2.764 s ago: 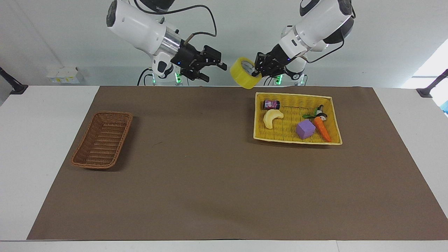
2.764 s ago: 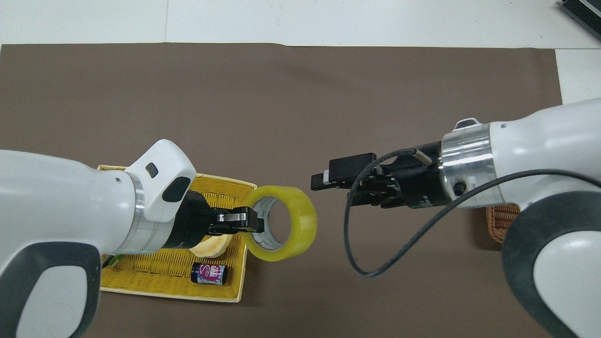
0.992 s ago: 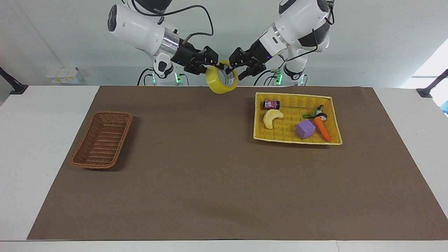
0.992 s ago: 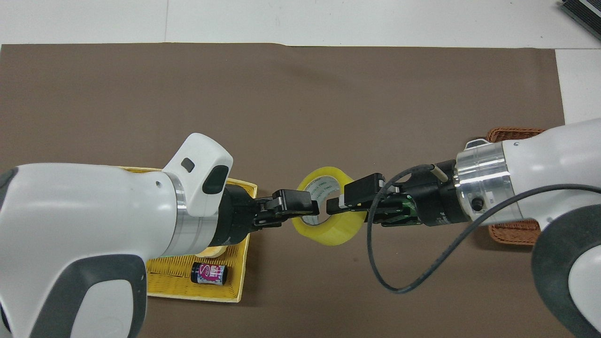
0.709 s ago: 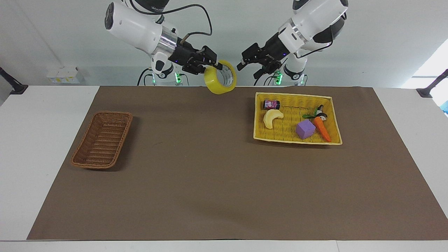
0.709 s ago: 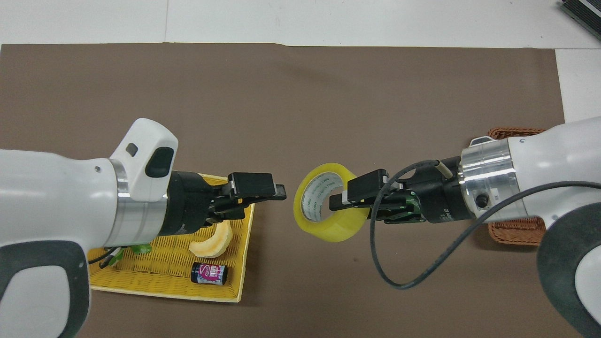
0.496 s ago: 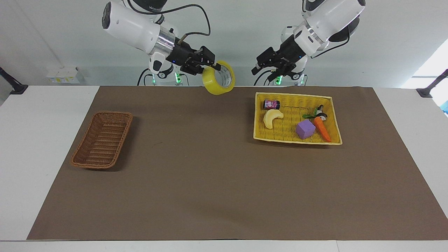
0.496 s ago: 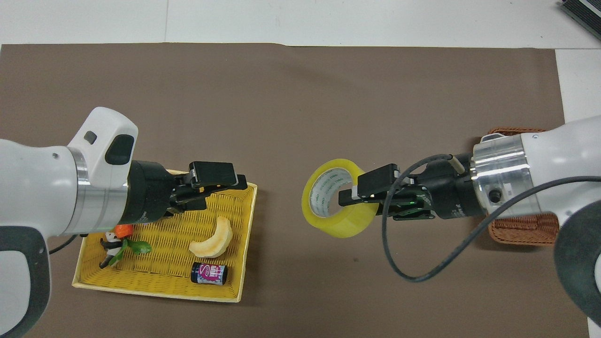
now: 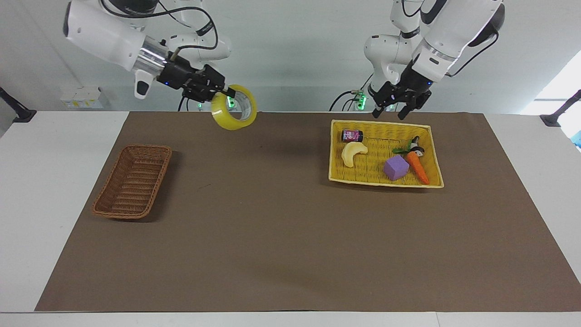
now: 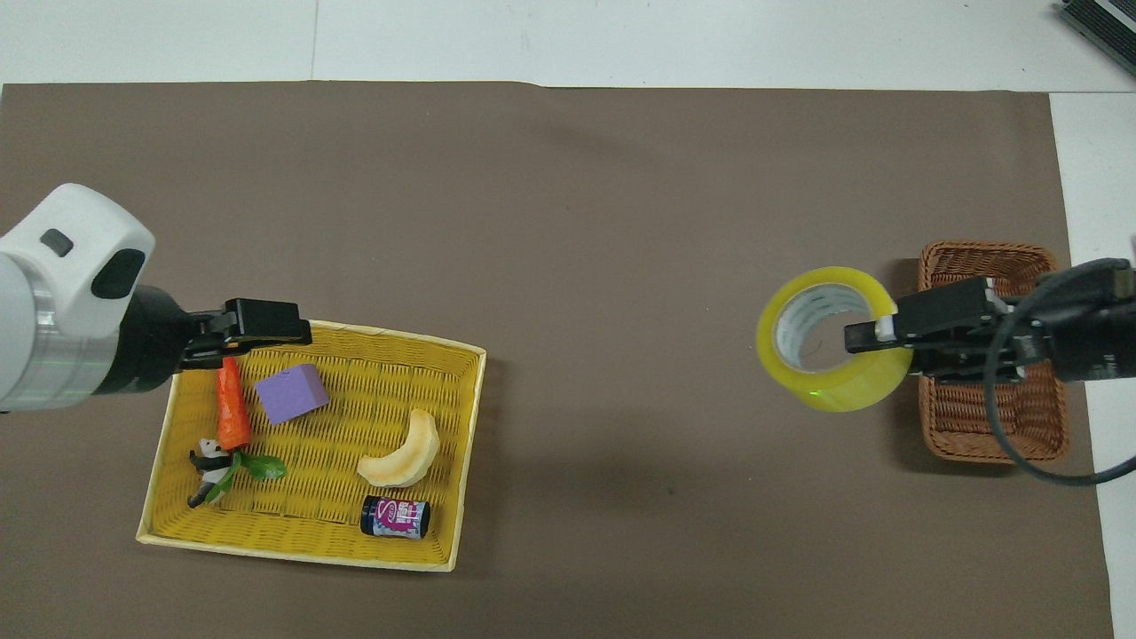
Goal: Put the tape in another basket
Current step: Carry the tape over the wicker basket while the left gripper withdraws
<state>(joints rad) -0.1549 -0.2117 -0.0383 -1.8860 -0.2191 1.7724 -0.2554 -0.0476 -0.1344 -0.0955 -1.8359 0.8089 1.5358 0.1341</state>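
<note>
Half a second ago the right gripper [image 9: 225, 94] held the tape [image 9: 234, 113] over the middle of the brown mat [image 9: 290, 236]; now both have swung toward the right arm's end of the table, and the left gripper [image 9: 402, 110] has pulled away from the mat's middle to hang over the yellow tray [image 9: 333, 156].

The right gripper's jaws are closed on the tape's wall — one finger inside the grey-white core, the other outside on the yellow band. The roll hangs tilted in the air, its opening turned partly toward the facing camera. From overhead the tape [image 10: 832, 338] shows over bare mat just beside the basket [image 10: 991, 266], not yet over it. The basket [image 9: 132, 181] holds nothing.

The left gripper's jaws stand apart, pointing down, with nothing between them, above the tray's side farthest from the robots. In the tray lie a pale banana toy [image 9: 352, 153], a purple block [image 9: 396, 167], a carrot toy [image 9: 417, 166] and a small dark jar [image 9: 352, 135].
</note>
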